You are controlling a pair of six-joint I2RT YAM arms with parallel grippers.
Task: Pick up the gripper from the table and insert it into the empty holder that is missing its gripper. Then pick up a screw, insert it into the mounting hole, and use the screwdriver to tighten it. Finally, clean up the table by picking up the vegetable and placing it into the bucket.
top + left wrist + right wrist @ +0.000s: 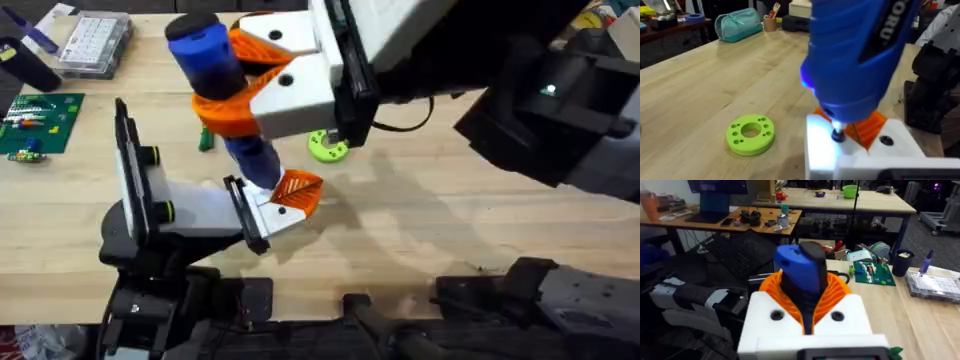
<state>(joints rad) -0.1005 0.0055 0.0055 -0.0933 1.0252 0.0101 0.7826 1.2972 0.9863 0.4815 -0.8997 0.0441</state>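
My right gripper [236, 82] reaches in from the upper right and is shut on the blue screwdriver [213, 62]. Its white fingers with orange pads [840, 291] clamp the barrel. The screwdriver points down, and its thin bit [836, 133] rests on the white base of the gripper piece [293, 193]. That orange-tipped piece sits at the black bracket end of my pale grey left gripper at the lower left. In the left wrist view the piece's white base [820, 150] is lit up. The dark green vegetable [205, 140] peeks out behind the screwdriver. The bucket is at the upper left, by the parts box.
A lime-green ring [327, 147] lies just beyond my left gripper's tip, also seen as the ring [750, 133]. A green circuit board [36, 121] and a clear parts box [95, 43] sit at the far left. Bare wood stretches to the right of my left gripper.
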